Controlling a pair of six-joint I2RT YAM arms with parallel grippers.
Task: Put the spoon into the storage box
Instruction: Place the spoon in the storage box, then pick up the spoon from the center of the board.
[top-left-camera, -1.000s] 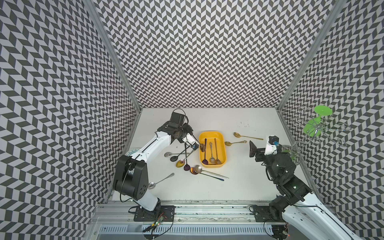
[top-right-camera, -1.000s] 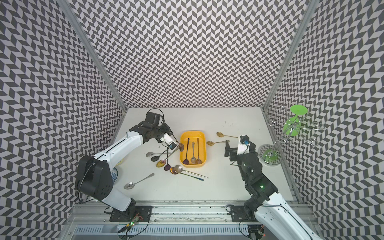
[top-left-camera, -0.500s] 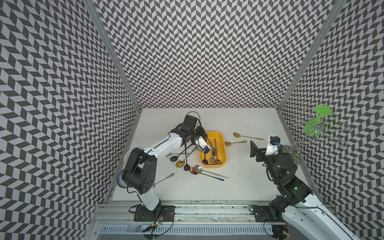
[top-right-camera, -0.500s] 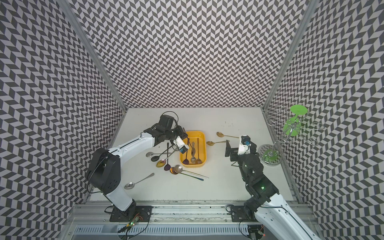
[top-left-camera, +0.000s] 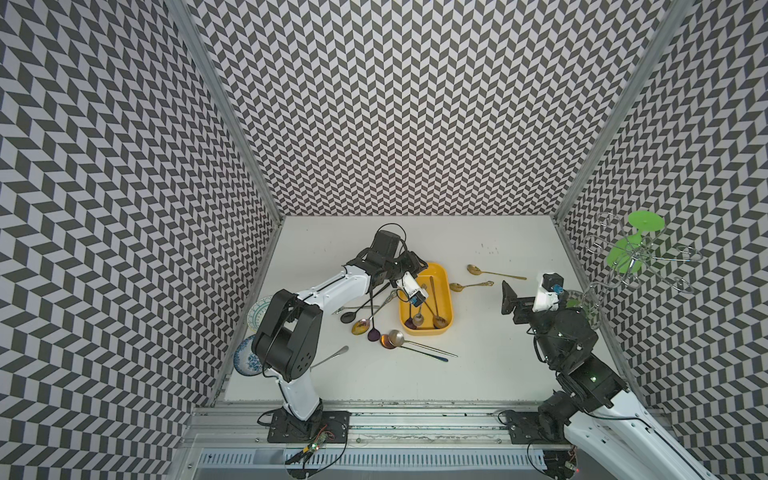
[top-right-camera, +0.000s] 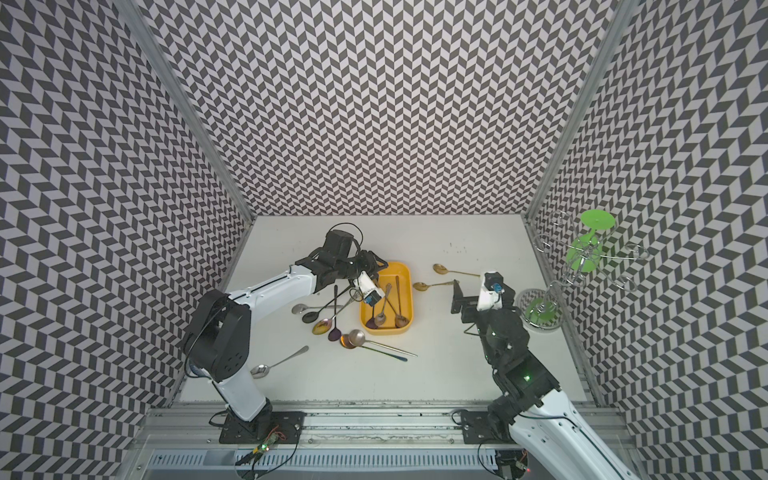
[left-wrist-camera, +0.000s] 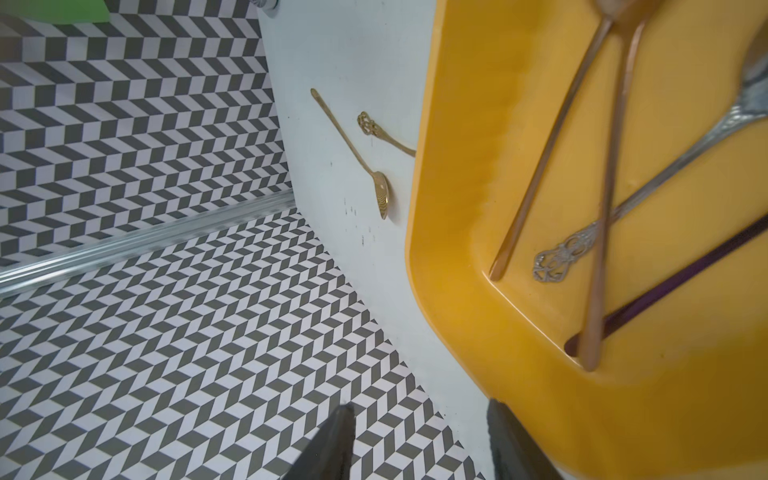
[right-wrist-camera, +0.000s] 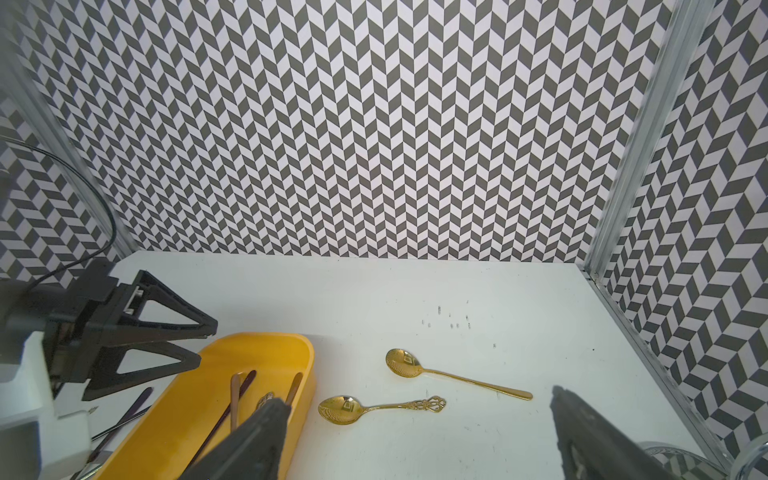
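Storage box (top-left-camera: 445, 291), yellow, four spoons (top-right-camera: 401, 321) inside, handles crossing one another

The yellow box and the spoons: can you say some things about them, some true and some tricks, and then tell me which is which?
1. A silver spoon with a curly handle lies in the storage box. True.
2. Both gold spoons lie inside the box. False: the plain gold spoon and the curly-handled gold spoon lie on the table beside it.
3. The right gripper holds a spoon. False: the right gripper is open and empty.
4. The left gripper hovers at the far end of the box, jaws apart, holding nothing. True.
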